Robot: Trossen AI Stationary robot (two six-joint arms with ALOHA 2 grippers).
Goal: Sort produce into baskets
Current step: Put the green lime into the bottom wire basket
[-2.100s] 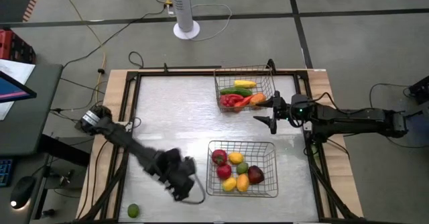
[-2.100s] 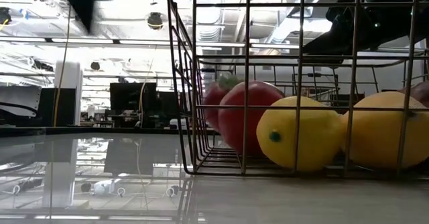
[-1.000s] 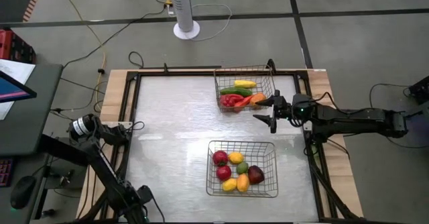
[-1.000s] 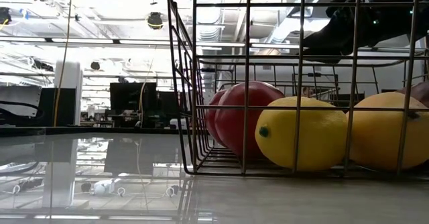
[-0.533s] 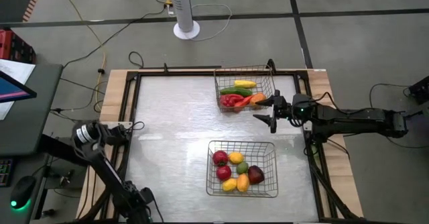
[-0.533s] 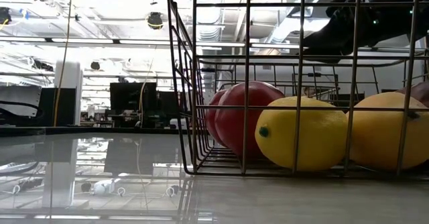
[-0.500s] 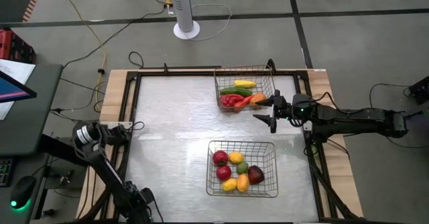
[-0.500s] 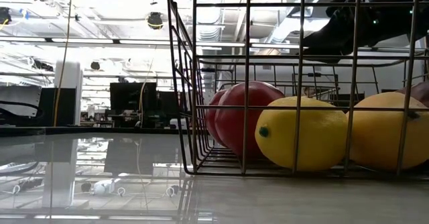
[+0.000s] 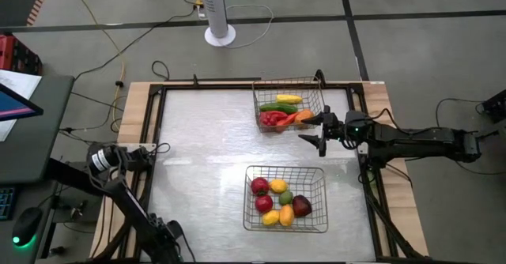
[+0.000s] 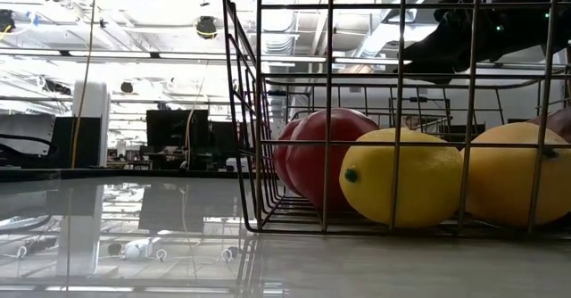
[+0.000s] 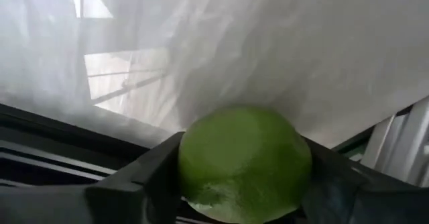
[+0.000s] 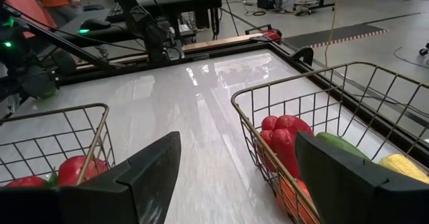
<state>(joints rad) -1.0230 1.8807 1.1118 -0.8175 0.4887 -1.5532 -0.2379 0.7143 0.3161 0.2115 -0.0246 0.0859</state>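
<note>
A green lime (image 11: 244, 163) sits between the two fingers of my left gripper (image 11: 244, 184). That gripper is at the table's near left corner (image 9: 168, 247), partly cut off by the picture's edge. My right gripper (image 9: 315, 134) hovers open and empty beside the far basket (image 9: 288, 106), which holds long yellow, green, red and orange pieces. In the right wrist view its fingers (image 12: 234, 184) spread wide above the table. The near basket (image 9: 286, 198) holds round red, yellow, green and maroon pieces resting on its mesh floor. My left gripper pinches the lime between its two fingers, one finger (image 11: 151, 177) on each of the lime's opposite sides (image 11: 191, 160). The lime fills the gap between them. The lime still rests on the table.
A dark frame rail (image 9: 155, 161) runs along the table's left edge beside my left arm. The middle of the table (image 9: 205, 153) is bare. In the low view, the near basket's wires and two yellow lemons (image 10: 401, 177) fill the right half.
About two seconds ago my left gripper hung beside the near basket. It swung to the table's near left corner, where the lime lay. In the last second it has kept almost still there. My right arm has not moved.
</note>
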